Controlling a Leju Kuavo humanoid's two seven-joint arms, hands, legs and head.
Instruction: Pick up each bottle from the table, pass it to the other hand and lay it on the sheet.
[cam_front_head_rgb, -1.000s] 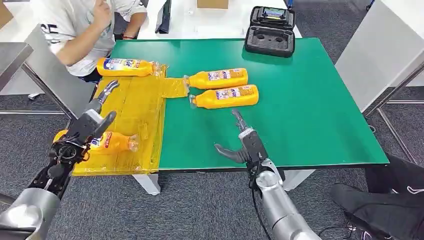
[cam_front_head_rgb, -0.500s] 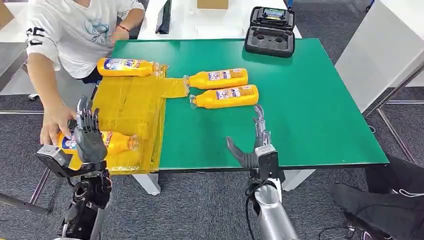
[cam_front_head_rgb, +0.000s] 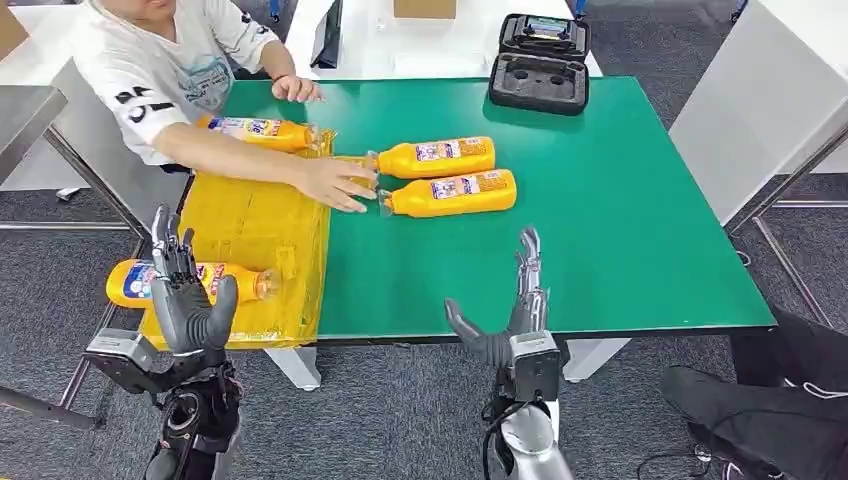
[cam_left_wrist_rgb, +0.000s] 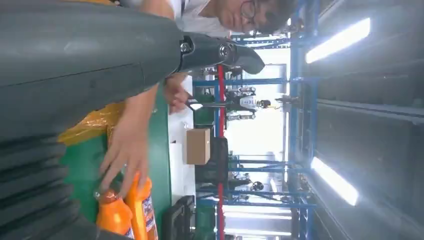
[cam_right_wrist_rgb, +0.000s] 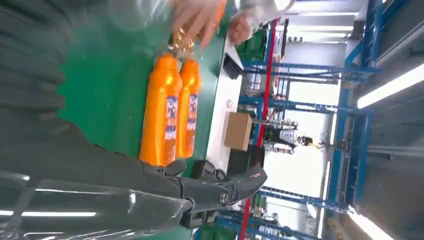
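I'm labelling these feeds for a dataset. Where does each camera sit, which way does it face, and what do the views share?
Head view: high on the body, looking forward and down at the green table; left hand and right hand rise from below, both empty.
Left wrist view: behind the left hand, turned sideways, facing across the table toward a person's hand.
Right wrist view: behind the right hand, sideways, facing two orange bottles.
Shared: those bottles and the person's hand.

Left robot hand (cam_front_head_rgb: 190, 300) and right robot hand (cam_front_head_rgb: 512, 315) upright, fingers spread, empty.
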